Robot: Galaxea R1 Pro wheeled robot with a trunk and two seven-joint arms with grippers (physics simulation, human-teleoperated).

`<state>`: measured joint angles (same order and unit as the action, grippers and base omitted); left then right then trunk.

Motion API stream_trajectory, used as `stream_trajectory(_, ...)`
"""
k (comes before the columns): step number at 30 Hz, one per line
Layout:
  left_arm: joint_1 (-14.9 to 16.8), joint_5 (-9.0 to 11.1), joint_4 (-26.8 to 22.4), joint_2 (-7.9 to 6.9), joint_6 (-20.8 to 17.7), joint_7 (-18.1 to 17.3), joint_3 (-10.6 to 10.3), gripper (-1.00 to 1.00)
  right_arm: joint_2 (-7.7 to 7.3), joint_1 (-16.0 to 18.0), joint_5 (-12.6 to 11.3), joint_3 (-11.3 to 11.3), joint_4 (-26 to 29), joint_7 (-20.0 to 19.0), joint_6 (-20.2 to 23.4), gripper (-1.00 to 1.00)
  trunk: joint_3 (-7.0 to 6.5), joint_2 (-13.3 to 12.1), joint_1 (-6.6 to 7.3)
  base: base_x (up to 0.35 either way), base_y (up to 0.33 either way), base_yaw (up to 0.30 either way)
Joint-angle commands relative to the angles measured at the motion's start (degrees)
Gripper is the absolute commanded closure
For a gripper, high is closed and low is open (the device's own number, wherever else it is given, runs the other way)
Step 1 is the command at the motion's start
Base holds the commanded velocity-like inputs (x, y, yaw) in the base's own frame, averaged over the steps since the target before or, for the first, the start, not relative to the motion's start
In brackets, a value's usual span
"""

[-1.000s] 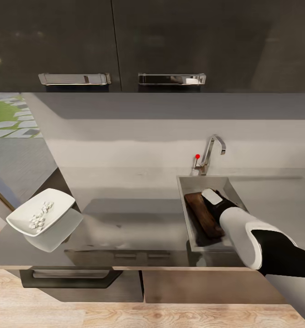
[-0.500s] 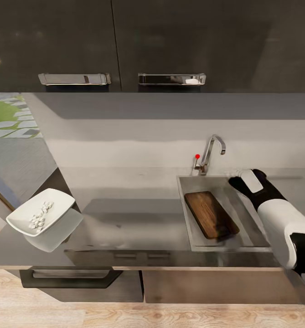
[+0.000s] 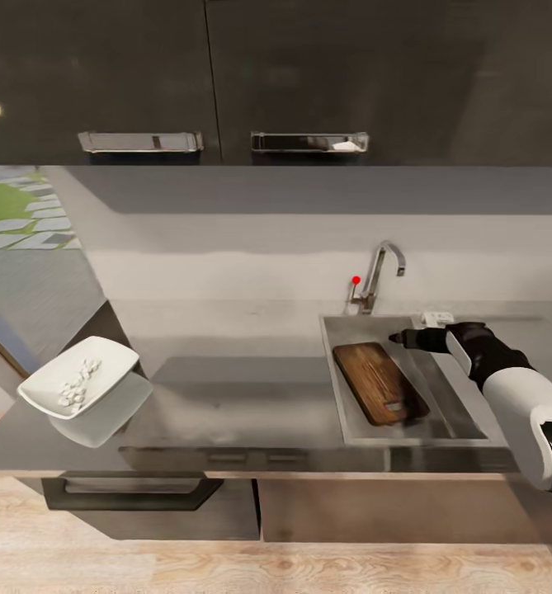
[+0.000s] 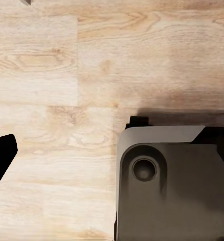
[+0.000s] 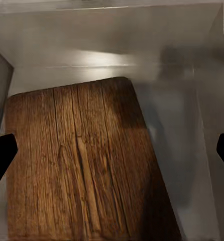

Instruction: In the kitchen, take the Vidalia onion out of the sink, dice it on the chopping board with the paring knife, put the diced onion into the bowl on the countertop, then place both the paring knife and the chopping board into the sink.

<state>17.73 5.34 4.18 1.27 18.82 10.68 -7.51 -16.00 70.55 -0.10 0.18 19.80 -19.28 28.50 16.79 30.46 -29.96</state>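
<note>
**Chopping board in the sink, right gripper open above the basin**

The chopping board [image 3: 380, 382] lies inside the sink [image 3: 342, 412], slanted across the basin, its near corner towards the front wall and its far end close to the left wall. In the right wrist view the board [image 5: 77, 165] shows its brown grain and rounded corner against the grey steel floor of the basin [image 5: 187, 150], which stays bare beside it.

The right gripper [image 3: 409, 337] hovers over the far right part of the basin, pointing leftwards towards the faucet [image 3: 380, 272] with its small red knob [image 3: 356, 280]. The two dark fingertips [image 5: 1, 155] sit at opposite edges of the wrist picture, spread wide, with nothing between them. They are clear of the board.

The bowl [image 3: 79, 378] stands at the left end of the countertop [image 3: 226, 388], well apart from the sink, with small white diced pieces [image 3: 77, 384] heaped in it. Its glossy shape mirrors in the worktop just below it.

The left wrist camera looks down at a light wooden floor [image 4: 92, 75] and a grey part of the robot's base [image 4: 172, 186]. One dark fingertip [image 4: 0, 158] of the left gripper shows at the edge; whether that gripper is spread or closed cannot be told.

Dark wall cabinets with steel handles [image 3: 309, 142] hang above the worktop.
</note>
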Motion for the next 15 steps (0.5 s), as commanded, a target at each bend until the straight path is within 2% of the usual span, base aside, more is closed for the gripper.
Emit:
stream_trajectory(1, 0.1, 0.6, 0.3, 0.05, 0.4, 0.1, -0.5, -1.0, -0.06, 0.0, 0.2, 0.0, 0.1, -0.5, 0.3, -1.0, 0.09, 0.1, 0.0, -0.184, 0.0, 0.0)
stream_trajectory(15, 0.1, 0.6, 0.3, -0.04, 0.4, 0.1, -0.5, -1.0, -0.15, 0.0, 0.6, 0.0, 0.1, -1.2, 0.2, -1.0, 0.09, 0.1, 0.0, -0.233, 0.0, 0.0)
